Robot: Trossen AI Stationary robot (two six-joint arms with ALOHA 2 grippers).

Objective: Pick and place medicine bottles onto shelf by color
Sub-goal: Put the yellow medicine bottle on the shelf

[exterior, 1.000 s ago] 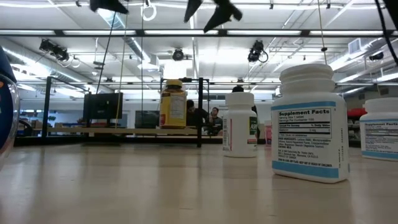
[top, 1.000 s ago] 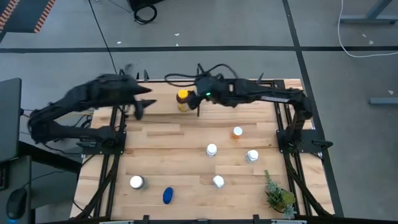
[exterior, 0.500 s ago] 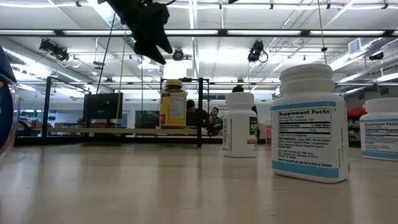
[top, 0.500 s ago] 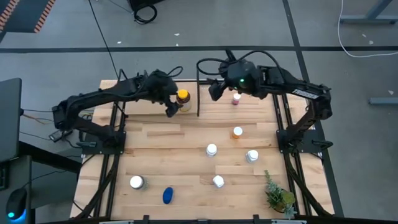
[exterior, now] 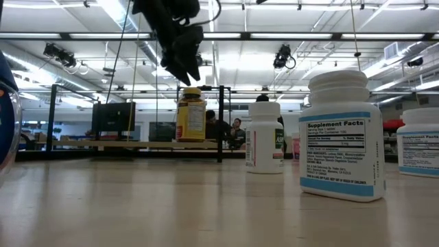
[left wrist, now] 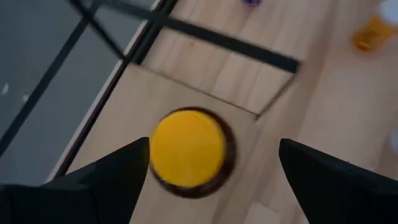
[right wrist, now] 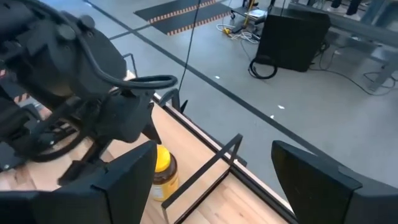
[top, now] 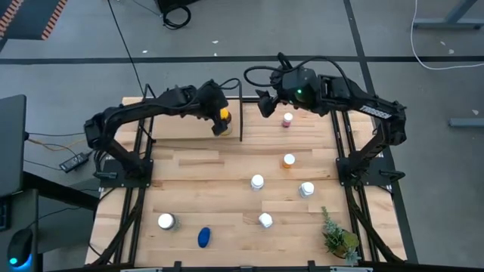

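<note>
The left hand [top: 217, 115] hangs spread directly over the amber bottle [top: 222, 121], upper centre-left of the high view; in its wrist view the two fingers [left wrist: 118, 171] flank the yellow cap [left wrist: 188, 149] on either side, apart from it. In the low view that hand [exterior: 180, 55] sits just above the bottle [exterior: 191, 114], not touching. The bottle stands upright in the shelf [top: 181, 136] at the far edge of the table [top: 212, 189], just left of the black upright divider [top: 240, 121].

The right hand [top: 265, 103] hovers on the other side of the divider, fingers spread (nothing between them), near a white-capped pink bottle [top: 287, 119] in the right bay.

Lower in the high view stand a white-capped orange bottle [top: 289, 160], four white bottles [top: 257, 181] [top: 305, 189] [top: 265, 220] [top: 165, 221], and a blue bottle [top: 203, 237]; a small plant [top: 338, 238] sits lower right.
</note>
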